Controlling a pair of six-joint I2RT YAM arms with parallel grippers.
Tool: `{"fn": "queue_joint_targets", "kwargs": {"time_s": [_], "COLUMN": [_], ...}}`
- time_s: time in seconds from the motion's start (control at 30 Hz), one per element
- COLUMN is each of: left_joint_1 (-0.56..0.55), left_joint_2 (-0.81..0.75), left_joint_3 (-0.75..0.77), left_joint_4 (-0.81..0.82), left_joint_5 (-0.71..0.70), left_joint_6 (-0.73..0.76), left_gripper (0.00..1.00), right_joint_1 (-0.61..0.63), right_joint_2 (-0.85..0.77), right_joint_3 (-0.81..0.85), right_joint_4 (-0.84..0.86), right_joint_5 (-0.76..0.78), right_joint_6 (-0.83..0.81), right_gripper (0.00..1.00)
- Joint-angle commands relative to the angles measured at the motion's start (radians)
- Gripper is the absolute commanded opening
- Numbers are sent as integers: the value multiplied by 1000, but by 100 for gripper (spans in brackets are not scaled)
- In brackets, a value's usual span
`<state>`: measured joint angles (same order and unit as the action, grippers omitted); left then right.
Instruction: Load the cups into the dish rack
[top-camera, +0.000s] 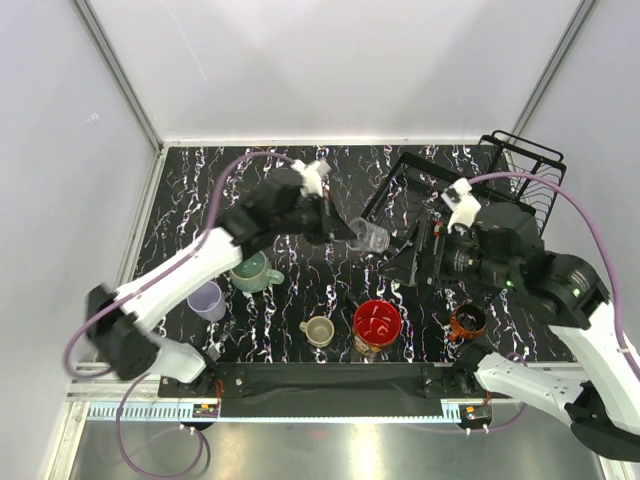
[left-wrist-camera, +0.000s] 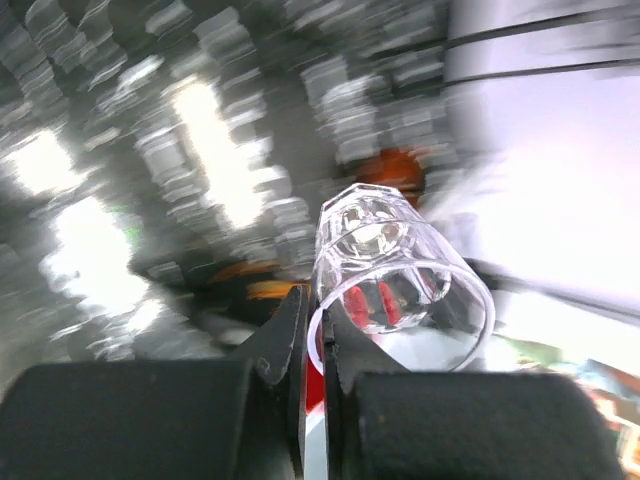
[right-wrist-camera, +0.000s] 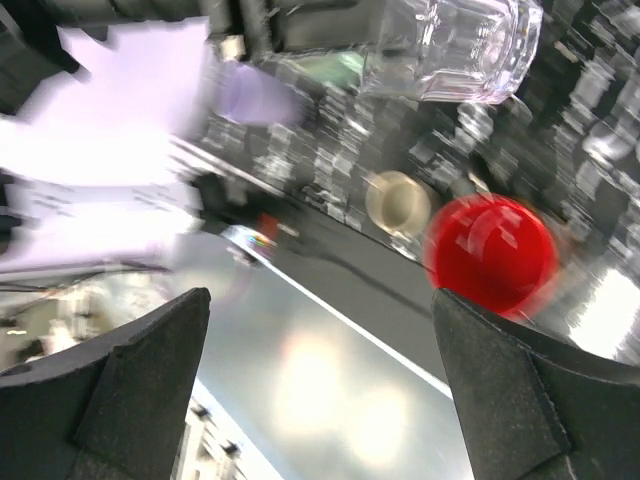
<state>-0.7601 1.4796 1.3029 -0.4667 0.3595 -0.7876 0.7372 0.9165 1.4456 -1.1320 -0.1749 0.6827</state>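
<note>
So the clear glass (top-camera: 371, 236) was the one in play: see-through, smooth round wall, a thick base with faceted edges, and bright glints all over it. The left gripper (left-wrist-camera: 315, 345) had it pinched by the rim, with the thin glass wall squeezed between the two black fingers (left-wrist-camera: 285, 330). The glass lay tipped on its side, mouth toward the gripper and base pointing away. From the top camera it sat just left of the dish rack (top-camera: 510, 143), a black wire basket with an open grid and a raised slotted end. The right gripper (right-wrist-camera: 320, 330) was spread wide with nothing in it, its matte black pads far apart, and it was just beside the glass's base. The other cups stood on the glossy black table (top-camera: 200, 200) with its white marble veins. Those were a teal-green mug (top-camera: 252, 272), a frosted-looking lavender tumbler (top-camera: 207, 300), a small beige mug (top-camera: 319, 331), a big dark mug (top-camera: 377, 322) with a shiny red inside, and a little orange mug (top-camera: 467, 321). All five were outside the rack, and both wrist views were pretty blurry.
</note>
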Motion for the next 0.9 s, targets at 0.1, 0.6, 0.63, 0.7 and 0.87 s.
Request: {"fn": "queue_joint_targets", "kwargs": {"time_s": [0.1,0.6,0.63,0.7,0.87], "left_joint_1": [12,-54,-64,-71,-94], "left_joint_2": [-321,-553,-552,-542,-530], "left_joint_3": [-242,-490,-487,-501,-505], "left_joint_4": [596,1123,1131,1165,1209], "left_joint_5": [170,-74,-70,-74,-102], "left_joint_6": [-317,-424,-426,-435,-450], "left_gripper": [0,0,0,0,0], "right_joint_1": [5,5,4,4,4], "right_joint_2": [-88,-91,-91,-94,-94], "right_joint_3": [-50,-246,-252,-267,-272], "right_joint_4": [398,891,909,943,957], "right_joint_5": [-87,-178,-176,-164,-150], "right_joint_6": [188,594,601,623,643], "right_gripper": [100,100,100,100,99]}}
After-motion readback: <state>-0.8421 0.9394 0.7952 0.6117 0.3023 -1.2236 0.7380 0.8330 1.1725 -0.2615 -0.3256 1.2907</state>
